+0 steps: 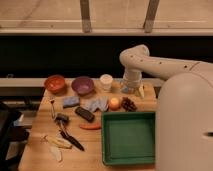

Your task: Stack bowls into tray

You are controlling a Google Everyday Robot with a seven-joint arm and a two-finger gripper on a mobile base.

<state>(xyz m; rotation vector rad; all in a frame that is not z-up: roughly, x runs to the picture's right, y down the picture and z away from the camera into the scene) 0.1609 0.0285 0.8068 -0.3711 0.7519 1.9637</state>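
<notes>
Hanging open-fingered, the gripper (pixel 133 90) has the round purple plastic bowl (pixel 82 85) nearer on its left, the round orange-red plastic bowl (pixel 55 83) beyond.

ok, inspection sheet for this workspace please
surface: wooden table, crowded.
job's things: orange bowl and purple bowl side by side at back left, unstacked; green tray front right, nothing in it.
clutter: cup, sponge, cloth, orange fruit, black bar, chili, banana peel.
gripper: open, low over the table's back right, right of the cup; holds neither bowl.
cables: nothing seen.
surroundings: dark ledge behind; robot body at right.
</notes>
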